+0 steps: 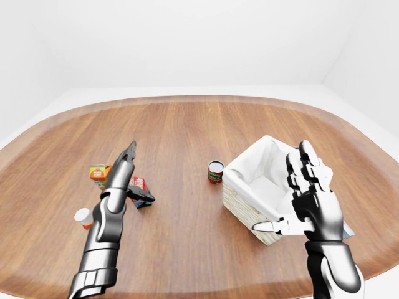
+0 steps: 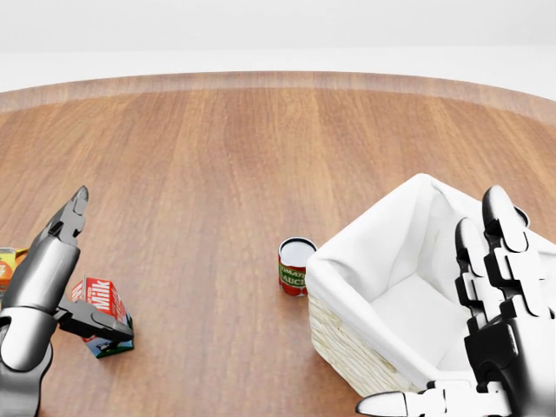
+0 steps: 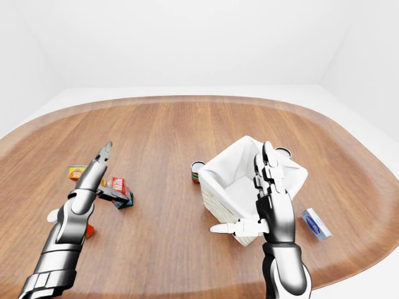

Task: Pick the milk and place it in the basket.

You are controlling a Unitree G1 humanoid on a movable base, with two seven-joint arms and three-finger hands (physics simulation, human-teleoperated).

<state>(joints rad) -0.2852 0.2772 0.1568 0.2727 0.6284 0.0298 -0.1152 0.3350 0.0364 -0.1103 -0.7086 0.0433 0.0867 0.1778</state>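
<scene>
The milk carton [image 2: 106, 314], red and white with "Milk" on it, stands on the wooden table [image 2: 217, 174] at the lower left of the head view. My left hand [image 2: 69, 269] is open right beside it, fingers stretched out above it and thumb reaching right across its front. The basket [image 2: 395, 261], wicker with a white cloth liner, stands at the lower right. My right hand [image 2: 473, 347] is open and empty, held upright before the basket's near corner, thumb pointing left.
A red and green can [image 2: 296, 266] stands just left of the basket. An orange carton [image 1: 98, 175] and a small white-capped bottle [image 1: 84, 217] lie by my left arm. A blue and white box [image 3: 316, 223] and another can [image 3: 283, 152] lie right of the basket.
</scene>
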